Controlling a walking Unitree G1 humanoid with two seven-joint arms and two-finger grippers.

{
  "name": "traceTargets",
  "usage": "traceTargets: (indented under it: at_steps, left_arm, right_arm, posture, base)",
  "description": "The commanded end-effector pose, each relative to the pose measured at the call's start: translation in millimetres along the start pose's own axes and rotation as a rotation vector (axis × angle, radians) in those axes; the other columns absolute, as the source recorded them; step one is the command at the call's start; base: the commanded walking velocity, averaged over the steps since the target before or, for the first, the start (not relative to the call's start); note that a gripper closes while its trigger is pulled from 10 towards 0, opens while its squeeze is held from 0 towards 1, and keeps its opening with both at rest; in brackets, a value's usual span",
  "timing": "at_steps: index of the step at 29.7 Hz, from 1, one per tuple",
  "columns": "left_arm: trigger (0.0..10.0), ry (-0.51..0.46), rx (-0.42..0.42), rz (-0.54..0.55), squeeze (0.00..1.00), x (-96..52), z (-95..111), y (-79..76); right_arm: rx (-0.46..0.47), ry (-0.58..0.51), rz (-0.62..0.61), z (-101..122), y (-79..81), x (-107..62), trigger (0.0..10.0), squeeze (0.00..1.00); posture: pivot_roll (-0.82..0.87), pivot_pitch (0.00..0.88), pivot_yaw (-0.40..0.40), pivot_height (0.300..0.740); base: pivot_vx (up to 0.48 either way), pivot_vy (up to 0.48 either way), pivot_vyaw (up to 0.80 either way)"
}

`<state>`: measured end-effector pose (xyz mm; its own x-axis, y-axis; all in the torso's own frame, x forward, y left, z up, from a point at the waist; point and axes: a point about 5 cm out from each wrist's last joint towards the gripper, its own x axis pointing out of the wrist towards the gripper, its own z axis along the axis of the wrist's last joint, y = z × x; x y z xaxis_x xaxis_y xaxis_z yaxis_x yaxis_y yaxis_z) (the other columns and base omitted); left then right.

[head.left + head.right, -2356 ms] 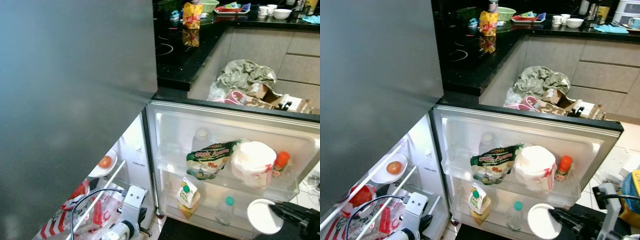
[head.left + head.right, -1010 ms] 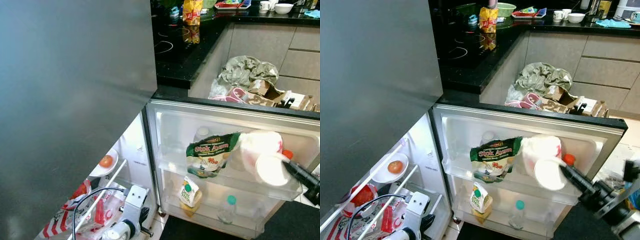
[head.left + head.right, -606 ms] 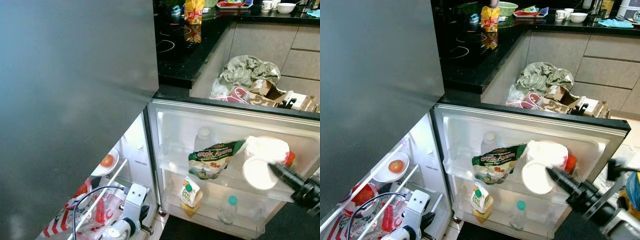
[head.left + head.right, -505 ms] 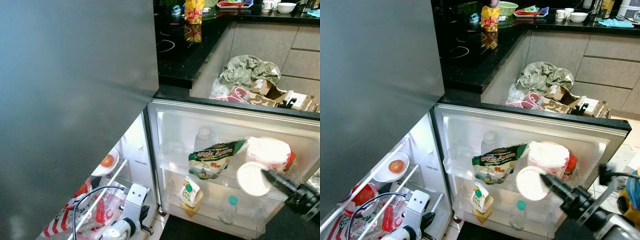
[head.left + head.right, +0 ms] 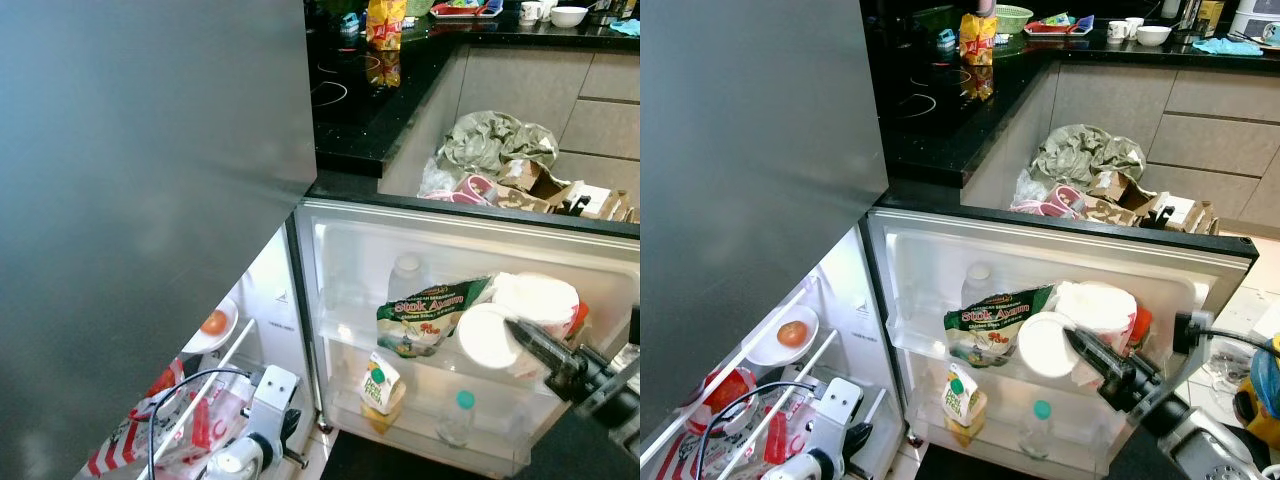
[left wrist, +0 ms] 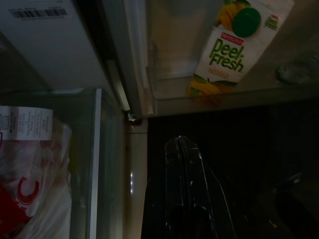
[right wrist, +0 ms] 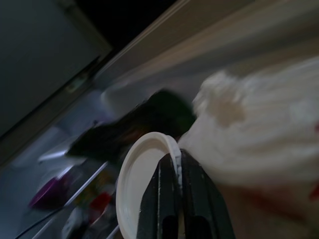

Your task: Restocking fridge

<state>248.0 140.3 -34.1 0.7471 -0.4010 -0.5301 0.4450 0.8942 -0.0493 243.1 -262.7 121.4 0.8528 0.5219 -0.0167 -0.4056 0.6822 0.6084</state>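
While pinched at its rim by the right gripper, the white lid hangs before the fridge door's upper shelf, beside the green pouch; probably light, stiff, slippery, so an edge hold suits; right wrist view shows the pinch; left gripper, fingers together, idles near the juice carton.

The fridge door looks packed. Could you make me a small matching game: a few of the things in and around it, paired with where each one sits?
Things:
1. juice carton
2. green soup packet
3. white lid
4. tomato

Places:
A. pinched in the right gripper
B. lower door shelf
C. on a small plate inside the fridge
D. upper door shelf

Pairs: 1-B, 2-D, 3-A, 4-C
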Motion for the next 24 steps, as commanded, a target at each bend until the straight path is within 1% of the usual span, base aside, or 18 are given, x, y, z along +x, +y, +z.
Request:
traceTargets:
  at_steps: [1, 2, 4, 6, 7, 9, 10, 13, 14, 16, 17, 18, 19, 20, 24]
  left_arm:
    - [10.0, 0.014, 0.010, 0.004, 0.00, -2.1, -3, 3.0]
    - [10.0, 0.013, 0.009, 0.005, 0.00, -2.2, -3, 3.0]
    - [10.0, 0.013, 0.009, 0.005, 0.00, -2.2, -3, 3.0]
    - [10.0, 0.016, 0.008, 0.006, 0.00, -3.2, -5, 3.2]
    - [10.0, 0.018, 0.008, 0.005, 0.00, -3.7, -6, 3.2]
    - [10.0, 0.021, 0.008, 0.003, 0.00, -4.5, -7, 3.0]
    - [10.0, 0.021, 0.008, 0.003, 0.00, -4.5, -7, 3.0]
    - [10.0, 0.022, 0.008, 0.001, 0.00, -4.8, -8, 2.6]
    - [10.0, 0.021, 0.008, -0.001, 0.00, -4.4, -7, 2.2]
    - [10.0, 0.020, 0.006, -0.002, 0.00, -4.0, -7, 1.8]
    - [10.0, 0.020, 0.006, -0.002, 0.00, -4.0, -7, 1.8]
    - [10.0, 0.020, 0.006, -0.003, 0.00, -4.1, -7, 2.0]
    - [10.0, 0.020, 0.006, -0.003, 0.00, -4.1, -7, 2.0]
    - [10.0, 0.022, 0.007, -0.004, 0.00, -4.3, -7, 2.4]
    - [10.0, 0.023, 0.009, -0.006, 0.00, -4.6, -8, 2.5]
  right_arm:
    - [-0.004, -0.015, -0.075, 0, -9.9, -5.3, 10.0, 0.00]
    - [-0.020, 0.001, -0.116, -2, -14.6, -9.5, 10.0, 0.00]
    - [-0.020, 0.001, -0.116, -2, -14.6, -9.5, 10.0, 0.00]
    - [-0.015, 0.012, -0.123, -5, -14.7, -13.5, 10.0, 0.00]
    - [-0.009, 0.014, -0.105, -6, -11.6, -13.8, 10.0, 0.00]
    - [0.000, 0.027, -0.023, -9, 1.0, -10.5, 10.0, 0.00]
    - [0.000, 0.027, -0.023, -9, 1.0, -10.5, 10.0, 0.00]
    - [-0.005, 0.059, 0.069, -16, 14.3, -5.4, 10.0, 0.00]
    - [0.003, 0.097, 0.130, -22, 23.2, -1.8, 10.0, 0.00]
    - [0.011, 0.154, 0.212, -31, 35.5, 2.8, 10.0, 0.00]
    - [0.011, 0.154, 0.212, -31, 35.5, 2.8, 10.0, 0.00]
    - [0.005, 0.189, 0.246, -36, 41.6, 5.8, 10.0, 0.00]
    - [0.005, 0.189, 0.246, -36, 41.6, 5.8, 10.0, 0.00]
    - [-0.006, 0.231, 0.284, -42, 48.7, 9.2, 10.0, 0.00]
    - [-0.016, 0.258, 0.295, -47, 51.7, 11.3, 10.0, 0.00]
  posture:
    - [-0.17, 0.034, 0.040, 0.740]
    - [-0.17, 0.033, 0.039, 0.740]
    - [-0.17, 0.033, 0.039, 0.740]
    - [-0.17, 0.034, 0.040, 0.740]
    - [-0.17, 0.034, 0.040, 0.740]
    - [-0.18, 0.037, 0.044, 0.740]
    - [-0.18, 0.037, 0.044, 0.740]
    - [-0.18, 0.038, 0.045, 0.740]
    - [-0.18, 0.038, 0.044, 0.740]
    - [-0.18, 0.040, 0.046, 0.740]
    - [-0.18, 0.040, 0.046, 0.740]
    - [-0.18, 0.040, 0.049, 0.740]
    - [-0.18, 0.040, 0.049, 0.740]
    - [-0.17, 0.041, 0.051, 0.740]
    - [-0.17, 0.039, 0.056, 0.740]
  base:
    - [0.000, 0.000, 0.00]
    - [0.000, 0.000, 0.00]
    - [0.000, 0.000, 0.00]
    - [0.000, 0.000, 0.00]
    - [0.000, 0.000, 0.00]
    - [0.000, 0.000, 0.00]
    - [0.000, 0.000, 0.00]
    - [0.000, 0.000, 0.00]
    - [0.000, 0.000, 0.00]
    - [0.000, 0.000, 0.00]
    - [0.000, 0.000, 0.00]
    - [0.000, 0.000, 0.00]
    - [0.000, 0.000, 0.00]
    - [0.000, 0.000, 0.00]
    - [0.000, 0.000, 0.00]
